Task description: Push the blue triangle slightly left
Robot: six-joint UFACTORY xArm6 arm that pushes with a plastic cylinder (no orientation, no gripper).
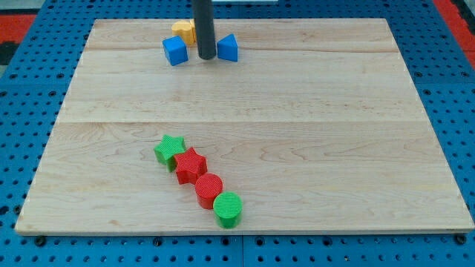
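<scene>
The blue triangle (228, 48) sits near the view's top, left of centre, on the wooden board (297, 111). My tip (205, 56) is down on the board just left of the triangle, almost touching it. A blue cube (175, 51) lies left of my tip, so the tip stands between the two blue blocks. A yellow block (183, 30) lies behind them, partly hidden by the rod.
A diagonal row of blocks lies toward the view's bottom, left of centre: a green star (170, 150), a red star (190, 165), a red cylinder (208, 188) and a green cylinder (228, 208). A blue pegboard (22, 148) surrounds the board.
</scene>
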